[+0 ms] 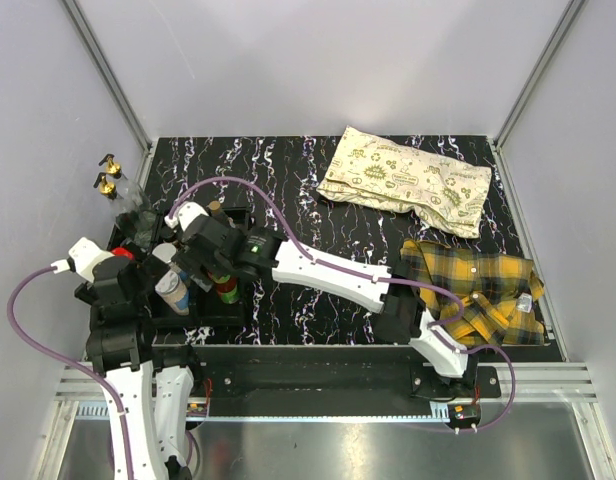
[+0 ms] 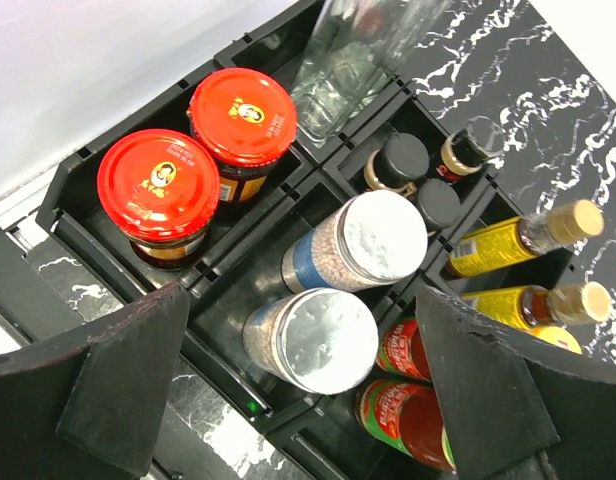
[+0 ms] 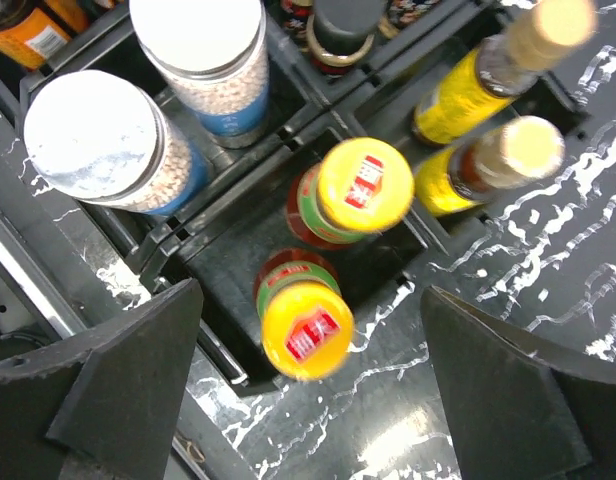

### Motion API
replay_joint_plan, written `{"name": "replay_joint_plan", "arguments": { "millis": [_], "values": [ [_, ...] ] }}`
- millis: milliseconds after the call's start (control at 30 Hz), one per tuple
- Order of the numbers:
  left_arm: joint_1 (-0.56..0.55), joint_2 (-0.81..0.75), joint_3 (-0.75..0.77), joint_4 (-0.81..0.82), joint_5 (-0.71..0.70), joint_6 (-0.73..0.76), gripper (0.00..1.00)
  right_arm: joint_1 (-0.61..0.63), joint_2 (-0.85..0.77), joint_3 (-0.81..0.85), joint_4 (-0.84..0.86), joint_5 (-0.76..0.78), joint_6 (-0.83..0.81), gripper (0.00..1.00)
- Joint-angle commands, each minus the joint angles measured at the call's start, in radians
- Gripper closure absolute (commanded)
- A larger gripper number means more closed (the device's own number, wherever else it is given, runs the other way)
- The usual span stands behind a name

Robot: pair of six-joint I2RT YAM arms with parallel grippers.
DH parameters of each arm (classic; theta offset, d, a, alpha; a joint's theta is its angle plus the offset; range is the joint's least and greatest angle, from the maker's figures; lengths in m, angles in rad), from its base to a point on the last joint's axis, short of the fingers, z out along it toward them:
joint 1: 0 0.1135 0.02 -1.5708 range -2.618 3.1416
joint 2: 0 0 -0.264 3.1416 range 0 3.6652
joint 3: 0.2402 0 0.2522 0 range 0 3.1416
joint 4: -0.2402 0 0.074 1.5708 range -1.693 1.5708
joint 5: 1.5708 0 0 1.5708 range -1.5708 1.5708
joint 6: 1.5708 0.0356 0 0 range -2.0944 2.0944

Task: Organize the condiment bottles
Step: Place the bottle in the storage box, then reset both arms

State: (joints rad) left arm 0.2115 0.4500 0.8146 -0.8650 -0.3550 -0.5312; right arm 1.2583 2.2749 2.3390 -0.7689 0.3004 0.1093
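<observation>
Right gripper (image 3: 308,300), fingers apart, hangs over two yellow-capped sauce bottles (image 3: 363,185) paired by kind in the black compartment tray (image 3: 223,255). Left gripper (image 2: 300,300), fingers also apart, hangs over the tray's silver-lidded shakers (image 2: 323,340).

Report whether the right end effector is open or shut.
Open: the right end effector has its fingers wide apart, gripping nothing, above two yellow-capped bottles.

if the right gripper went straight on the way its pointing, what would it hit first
Most likely the nearer yellow-capped sauce bottle, which stands in the black tray right between the open fingers of the right gripper. Depth is hard to judge, but nothing shows in front of it.
</observation>
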Motion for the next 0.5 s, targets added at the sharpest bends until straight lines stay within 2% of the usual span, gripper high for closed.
{"name": "replay_joint_plan", "arguments": {
  "millis": [0, 133, 233, 267, 467],
  "values": [
    [0.003, -0.005, 0.086, 0.017, 0.062, 0.028, 0.01, 0.004, -0.164, -0.006, -0.003, 0.091, 0.026, 0.00],
    [0.003, -0.023, 0.159, 0.023, 0.114, 0.048, 0.01, -0.011, -0.268, -0.081, -0.003, 0.135, 0.053, 0.00],
    [0.002, -0.017, 0.195, 0.043, 0.278, 0.117, 0.01, -0.051, -0.351, -0.166, -0.003, 0.137, 0.099, 0.00],
    [0.002, -0.011, 0.201, 0.047, 0.383, 0.152, 0.01, -0.065, -0.376, -0.196, 0.000, 0.137, 0.113, 0.00],
    [0.002, -0.004, 0.228, 0.049, 0.545, 0.158, 0.01, -0.206, -0.572, -0.504, 0.117, 0.103, 0.216, 0.00]
  ]
}}
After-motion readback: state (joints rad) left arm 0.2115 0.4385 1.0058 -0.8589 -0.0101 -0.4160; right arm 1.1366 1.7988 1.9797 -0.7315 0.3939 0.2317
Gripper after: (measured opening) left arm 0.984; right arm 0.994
